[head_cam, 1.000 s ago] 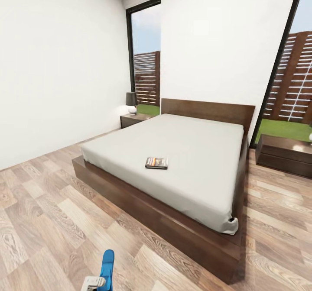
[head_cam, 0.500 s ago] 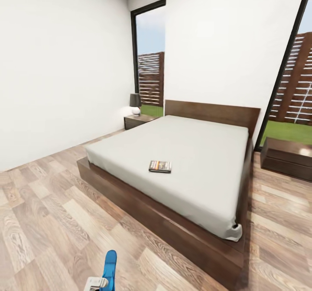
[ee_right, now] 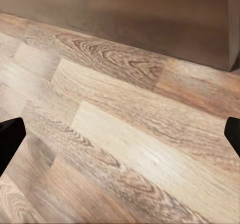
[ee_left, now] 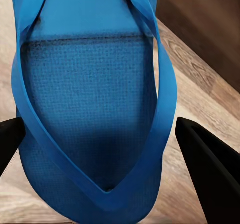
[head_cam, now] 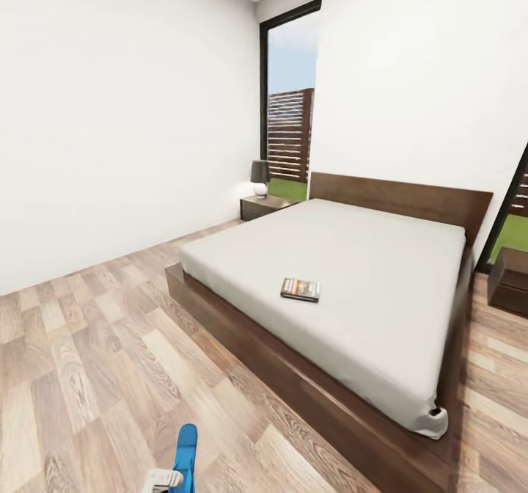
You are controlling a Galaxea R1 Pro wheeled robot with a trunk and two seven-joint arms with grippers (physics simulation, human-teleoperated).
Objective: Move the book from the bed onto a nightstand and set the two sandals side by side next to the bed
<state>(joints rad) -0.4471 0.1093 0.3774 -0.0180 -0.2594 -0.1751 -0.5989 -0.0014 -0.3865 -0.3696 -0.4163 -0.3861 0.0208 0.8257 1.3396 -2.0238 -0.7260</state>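
The book (head_cam: 300,289), dark with an orange band, lies flat on the pale mattress of the bed (head_cam: 352,258), near its foot end. One blue sandal (head_cam: 185,455) stands upright at the bottom edge of the head view. In the left wrist view this sandal (ee_left: 90,94) sits between the black fingers, with my left gripper (ee_left: 107,154) shut on it. My right gripper (ee_right: 120,134) is open over bare floor planks beside the bed frame (ee_right: 150,19). A nightstand (head_cam: 265,205) stands at the bed's far left and another nightstand (head_cam: 510,279) at the right edge.
A small dark-shaded lamp (head_cam: 259,177) stands on the left nightstand. A tall window (head_cam: 290,104) shows the fence behind it. A white wall (head_cam: 110,111) runs along the left, with a wide strip of wood floor (head_cam: 95,346) between it and the bed.
The whole head view has shifted, so the bed and window sit further right in the picture: the camera has moved. The sandal stays in my left gripper.
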